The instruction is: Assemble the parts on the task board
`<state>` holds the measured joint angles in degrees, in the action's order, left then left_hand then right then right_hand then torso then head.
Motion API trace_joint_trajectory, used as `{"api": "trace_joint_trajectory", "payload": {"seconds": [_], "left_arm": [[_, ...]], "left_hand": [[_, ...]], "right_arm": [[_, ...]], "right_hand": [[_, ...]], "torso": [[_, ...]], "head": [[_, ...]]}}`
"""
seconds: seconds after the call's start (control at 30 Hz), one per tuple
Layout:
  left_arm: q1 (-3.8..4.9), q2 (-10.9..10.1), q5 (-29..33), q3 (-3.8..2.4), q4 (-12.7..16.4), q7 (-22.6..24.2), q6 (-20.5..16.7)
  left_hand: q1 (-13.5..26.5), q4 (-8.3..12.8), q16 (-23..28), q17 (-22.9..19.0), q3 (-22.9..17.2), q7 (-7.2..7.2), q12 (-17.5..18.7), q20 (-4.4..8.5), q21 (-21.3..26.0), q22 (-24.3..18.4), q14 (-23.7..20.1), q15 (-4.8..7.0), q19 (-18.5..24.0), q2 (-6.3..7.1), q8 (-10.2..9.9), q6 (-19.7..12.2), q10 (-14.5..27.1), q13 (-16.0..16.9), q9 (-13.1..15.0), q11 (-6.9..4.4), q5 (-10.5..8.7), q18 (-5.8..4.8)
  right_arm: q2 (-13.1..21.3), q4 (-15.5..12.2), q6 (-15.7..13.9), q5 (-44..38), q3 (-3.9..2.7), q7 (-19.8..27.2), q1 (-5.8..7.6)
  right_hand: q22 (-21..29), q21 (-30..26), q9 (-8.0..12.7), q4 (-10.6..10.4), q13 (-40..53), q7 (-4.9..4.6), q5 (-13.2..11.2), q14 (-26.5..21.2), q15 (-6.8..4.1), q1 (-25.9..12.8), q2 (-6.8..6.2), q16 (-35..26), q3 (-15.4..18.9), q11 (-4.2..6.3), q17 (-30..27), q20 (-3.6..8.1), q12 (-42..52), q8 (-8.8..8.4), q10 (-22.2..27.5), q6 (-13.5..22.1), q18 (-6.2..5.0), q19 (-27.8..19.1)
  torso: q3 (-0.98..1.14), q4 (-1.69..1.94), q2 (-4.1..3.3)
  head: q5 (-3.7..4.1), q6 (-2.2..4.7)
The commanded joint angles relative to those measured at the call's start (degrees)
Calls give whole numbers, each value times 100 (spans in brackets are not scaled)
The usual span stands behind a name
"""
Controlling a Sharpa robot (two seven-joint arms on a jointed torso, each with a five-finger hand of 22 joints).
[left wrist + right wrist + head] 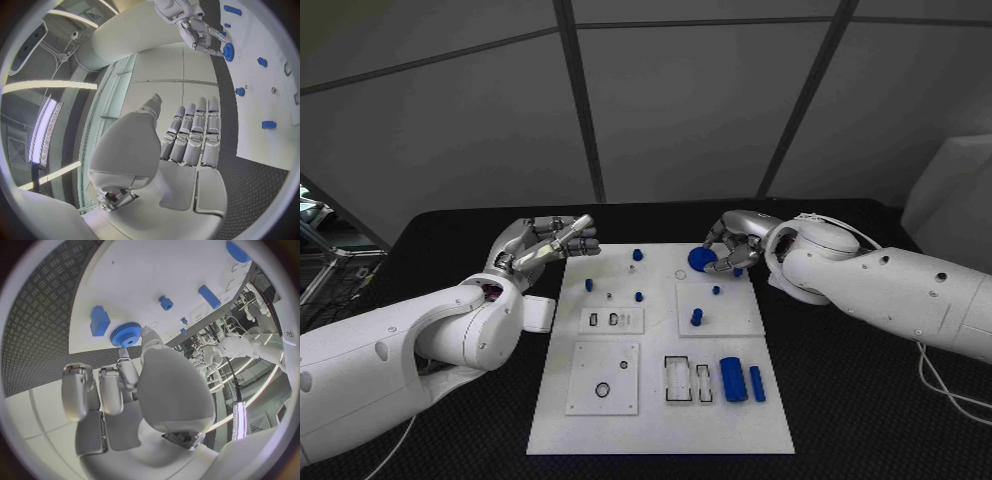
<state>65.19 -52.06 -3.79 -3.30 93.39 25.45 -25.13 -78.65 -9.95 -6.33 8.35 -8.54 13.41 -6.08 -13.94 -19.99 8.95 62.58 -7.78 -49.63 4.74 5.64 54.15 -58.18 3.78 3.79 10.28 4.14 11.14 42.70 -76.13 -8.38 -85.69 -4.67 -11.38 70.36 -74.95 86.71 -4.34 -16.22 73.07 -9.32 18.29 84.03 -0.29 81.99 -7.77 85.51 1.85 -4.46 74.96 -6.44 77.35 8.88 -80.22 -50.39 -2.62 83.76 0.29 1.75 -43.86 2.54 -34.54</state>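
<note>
The white task board (661, 420) lies in the middle of the black table. My right hand (737, 243) hovers over the board's far right corner and pinches a round blue gear (701, 258) between thumb and a finger; the toothed gear (127, 334) sits just above the board (144, 275). My left hand (554, 240) is at the board's far left edge, fingers (190, 132) stretched out straight, holding nothing. From the left wrist I see the right hand (199, 31) with the gear (228, 51). Small blue pegs (638, 255) stand on the far half of the board.
Two long blue cylinders (733, 379) lie on the board's near right, beside a slotted plate (678, 380). A plate with a ring hole (604, 378) sits near left. A blue block (100, 320) lies close to the gear. Black table (862, 400) surrounds the board.
</note>
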Motion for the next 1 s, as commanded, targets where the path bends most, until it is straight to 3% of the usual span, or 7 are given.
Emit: {"api": "trace_joint_trajectory", "payload": {"seconds": [0.03,0.47,1.0], "left_arm": [[9,8,-32,-7,0,9,86],[9,2,-32,-7,-7,5,87],[8,13,-32,-7,-23,-11,102]], "left_hand": [[30,31,21,5,-3,36,28,1,22,-6,-44,-2,30,-49,-24,8,-28,8,3,26,-26,-86],[30,31,21,5,-3,36,28,1,22,-6,-44,-2,30,-49,-24,8,-28,8,3,26,-26,-86],[30,31,21,5,-3,36,28,1,22,-6,-44,-2,30,-49,-24,8,-28,8,3,26,-26,-86]], "right_arm": [[-33,54,166,-12,5,-165,3],[-39,78,8,-99,4,-230,3],[-149,114,-215,-276,4,-202,3]], "right_hand": [[-961,76,8,19,586,-18,45,445,56,-29,97,99,15,-7,681,-18,455,54,-297,-7,133,216],[-1246,211,8,78,1245,-15,102,533,75,-68,226,319,19,-16,1175,-41,944,159,-676,-106,199,424],[-1302,237,32,98,1274,-37,83,563,99,-123,202,387,63,-39,1340,-58,963,139,-680,-49,212,464]], "torso": [[-3,3,2],[5,0,5],[6,3,1]], "head": [[1,-10],[-8,-29],[-16,-30]]}}
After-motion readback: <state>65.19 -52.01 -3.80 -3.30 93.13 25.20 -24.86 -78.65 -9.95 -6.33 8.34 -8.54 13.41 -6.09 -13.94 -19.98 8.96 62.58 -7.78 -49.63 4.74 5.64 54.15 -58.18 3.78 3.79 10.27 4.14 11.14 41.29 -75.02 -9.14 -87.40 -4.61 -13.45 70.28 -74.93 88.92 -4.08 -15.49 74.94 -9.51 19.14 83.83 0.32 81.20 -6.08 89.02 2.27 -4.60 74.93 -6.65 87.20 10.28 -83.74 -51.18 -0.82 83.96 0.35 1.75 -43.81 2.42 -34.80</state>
